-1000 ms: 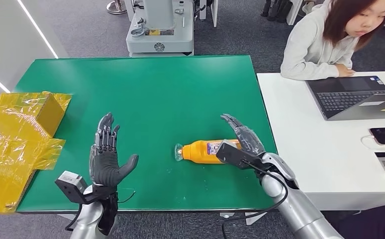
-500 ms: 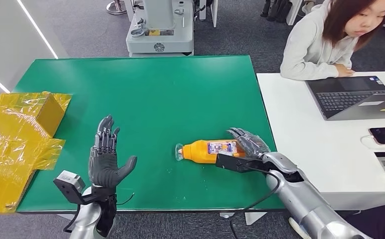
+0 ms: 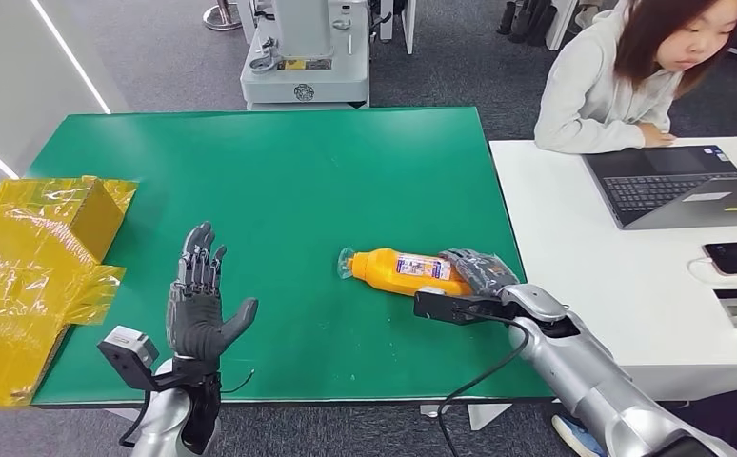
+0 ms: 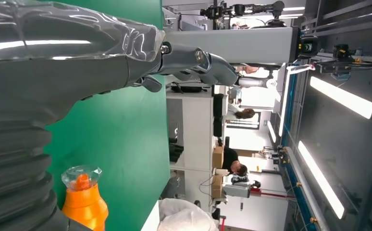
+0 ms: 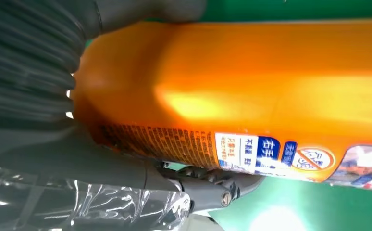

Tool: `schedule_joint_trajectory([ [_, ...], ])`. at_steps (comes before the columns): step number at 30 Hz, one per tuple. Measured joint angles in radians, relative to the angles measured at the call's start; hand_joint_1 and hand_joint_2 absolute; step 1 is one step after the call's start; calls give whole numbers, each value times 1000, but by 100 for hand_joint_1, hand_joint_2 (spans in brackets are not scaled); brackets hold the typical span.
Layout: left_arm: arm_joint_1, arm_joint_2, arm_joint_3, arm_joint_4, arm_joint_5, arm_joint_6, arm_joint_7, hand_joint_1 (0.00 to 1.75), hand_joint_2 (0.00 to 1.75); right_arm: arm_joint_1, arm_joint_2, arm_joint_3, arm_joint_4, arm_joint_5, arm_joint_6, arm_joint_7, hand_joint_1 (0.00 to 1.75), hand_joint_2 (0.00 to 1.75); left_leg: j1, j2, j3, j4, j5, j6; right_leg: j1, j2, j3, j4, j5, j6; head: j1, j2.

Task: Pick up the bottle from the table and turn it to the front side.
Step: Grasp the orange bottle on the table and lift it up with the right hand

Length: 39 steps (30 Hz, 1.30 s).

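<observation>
A: Where does the orange plastic bottle (image 3: 403, 270) lie?
B: On its side on the green table (image 3: 279, 171), right of centre, cap toward the left hand (image 3: 196, 303). The right hand (image 3: 479, 271) wraps its base end.

A: Left hand?
B: Raised near the table's front edge, well apart from the bottle.

A: Surroundings?
B: Yellow crinkled plastic wrapping (image 3: 31, 267) at the left edge; white desk (image 3: 593, 276) adjoining right, with a grey laptop (image 3: 679, 186).

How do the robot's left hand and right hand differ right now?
The left hand is raised above the green table, fingers spread, holding nothing; the right hand is low, wrapped around the base end of the lying orange bottle. The left hand is apart from every object; the right hand presses on the bottle. Both are dark grey on silver arms.
</observation>
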Motion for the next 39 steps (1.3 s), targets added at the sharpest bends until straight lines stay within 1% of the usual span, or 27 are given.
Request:
schedule_joint_trajectory([
  [9,0,-4,5,4,1,-1,4,0,175,16,0,-12,9,-43,-25,-40,175,175,0,0,1,0,1,0,0,0,1,0,0,0,0,0],
  [16,6,-4,8,4,4,0,4,0,175,57,16,-60,1,-142,-46,-129,175,175,0,0,1,0,0,0,0,0,1,0,0,0,0,0],
  [18,8,-4,8,4,4,0,4,0,175,75,29,-82,-7,-202,-36,-172,175,175,0,0,1,0,0,0,0,0,2,0,0,0,0,0],
  [21,9,-6,8,5,2,3,4,0,175,130,65,-137,-34,-360,3,-269,175,175,0,0,1,0,1,0,0,0,2,0,0,0,0,0],
  [22,9,-7,8,7,1,4,3,0,175,158,81,-156,-52,-409,4,-294,175,175,0,-1,1,0,1,0,0,-1,1,0,0,0,0,0],
  [24,8,-12,8,14,0,5,3,0,175,224,114,-192,-101,-482,-33,-325,175,175,0,-2,0,0,1,0,0,-2,0,0,0,0,0,0],
  [26,8,-18,8,21,1,5,4,0,175,288,141,-224,-163,-527,-96,-342,175,175,0,-3,-2,-1,1,0,0,-2,-1,0,0,0,0,0],
  [28,6,-22,8,27,5,4,5,0,175,344,160,-254,-227,-556,-160,-357,175,175,0,-3,-3,-1,1,-1,0,-3,-2,0,0,0,0,0],
  [31,-4,-23,8,37,16,-2,10,0,175,414,178,-300,-320,-586,-233,-382,167,175,0,-3,-5,-1,1,0,0,-2,-4,0,0,0,0,0],
  [33,-19,-23,8,44,19,-15,20,0,175,445,187,-324,-368,-596,-259,-395,166,175,0,-2,-6,-1,1,0,0,-2,-4,0,0,0,0,0],
  [35,-40,-23,8,53,24,-36,34,0,175,463,196,-340,-404,-598,-274,-406,171,175,0,-2,-6,-1,1,0,0,-2,-5,0,0,0,0,0],
  [39,-97,-25,6,81,50,-103,77,0,175,468,212,-351,-441,-593,-286,-427,175,175,0,-2,-6,0,2,0,0,-2,-5,0,1,0,0,0],
])
